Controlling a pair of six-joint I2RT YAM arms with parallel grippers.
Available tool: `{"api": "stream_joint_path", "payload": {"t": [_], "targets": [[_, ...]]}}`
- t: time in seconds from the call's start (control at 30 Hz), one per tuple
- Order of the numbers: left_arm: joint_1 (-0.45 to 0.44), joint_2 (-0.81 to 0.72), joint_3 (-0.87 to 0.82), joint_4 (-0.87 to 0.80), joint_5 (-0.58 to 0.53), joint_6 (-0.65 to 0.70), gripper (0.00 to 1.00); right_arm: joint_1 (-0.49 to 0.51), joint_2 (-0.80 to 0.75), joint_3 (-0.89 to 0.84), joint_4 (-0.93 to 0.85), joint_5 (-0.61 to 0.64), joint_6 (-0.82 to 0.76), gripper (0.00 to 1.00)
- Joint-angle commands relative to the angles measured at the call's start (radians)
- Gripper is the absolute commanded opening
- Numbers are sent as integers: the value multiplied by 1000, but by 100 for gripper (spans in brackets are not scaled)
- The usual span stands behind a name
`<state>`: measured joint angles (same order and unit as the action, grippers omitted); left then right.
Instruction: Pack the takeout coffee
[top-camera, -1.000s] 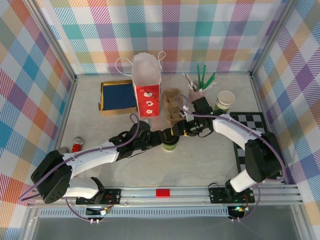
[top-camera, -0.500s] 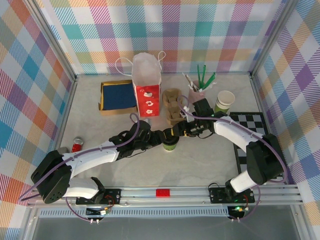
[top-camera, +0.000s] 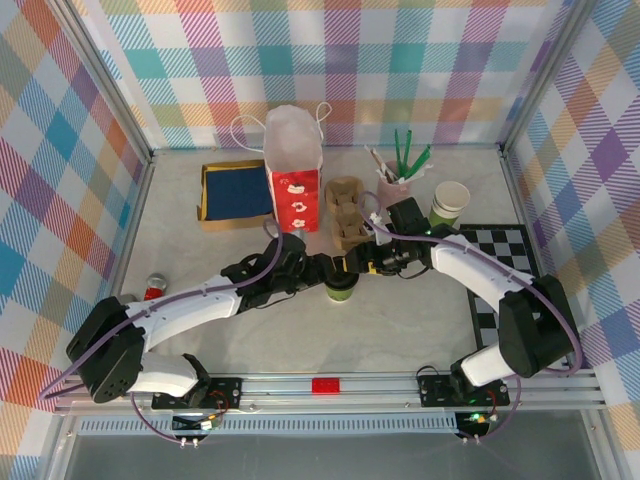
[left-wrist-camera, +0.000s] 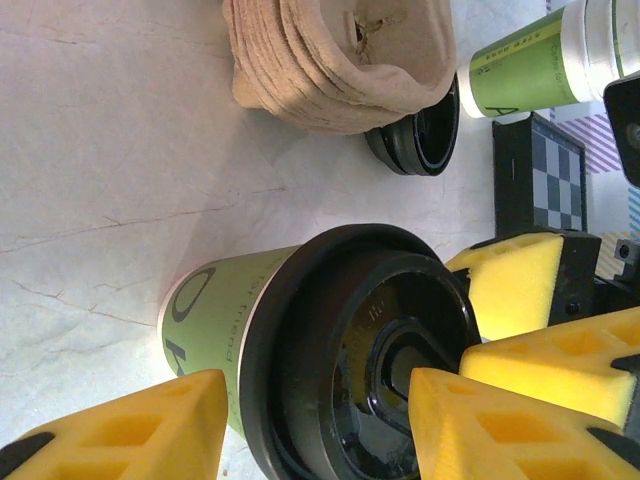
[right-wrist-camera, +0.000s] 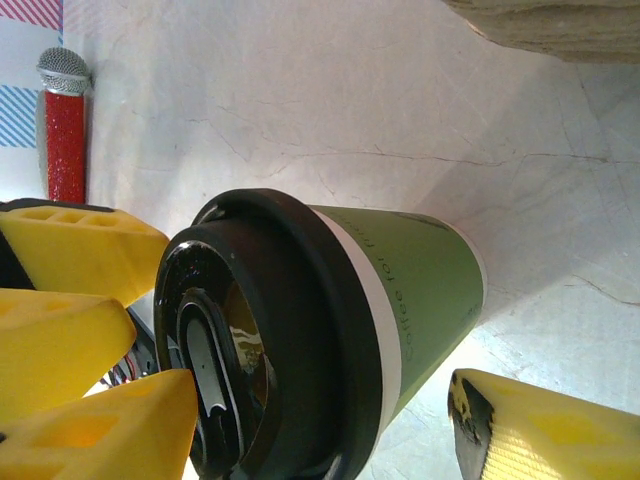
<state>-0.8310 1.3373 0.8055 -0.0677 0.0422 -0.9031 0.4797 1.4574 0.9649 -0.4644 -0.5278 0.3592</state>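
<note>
Top external view: the takeout coffee (top-camera: 341, 288) stands upright near the middle of the marble tabletop (top-camera: 410, 335), where it stood a second ago. The red paper bag (top-camera: 295, 195) is at its 11 o'clock and the stack of pulp cup carriers (top-camera: 346, 212) at 12. The arms have moved. The left forearm (top-camera: 190, 312) has risen only slightly, and the right gripper (right-wrist-camera: 322, 400) has spread, its far pad now clear of the cup wall and holding nothing. The left gripper (left-wrist-camera: 318, 400) straddles the black lid (left-wrist-camera: 340, 330), about half open (whether its pads actually press, I cannot tell). This looks like both arms fitting the lid on the cup, with the packing yet to come.
</note>
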Motion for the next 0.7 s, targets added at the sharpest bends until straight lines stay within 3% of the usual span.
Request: {"api": "stream_joint_path", "payload": {"t": [0.0, 0.67], "targets": [[-1, 16, 34, -32, -5, 28, 51, 7, -51, -18, -2, 16, 30, 67], [32, 99, 86, 51, 62, 53, 50, 70, -178, -170, 191, 8, 167, 59]]}}
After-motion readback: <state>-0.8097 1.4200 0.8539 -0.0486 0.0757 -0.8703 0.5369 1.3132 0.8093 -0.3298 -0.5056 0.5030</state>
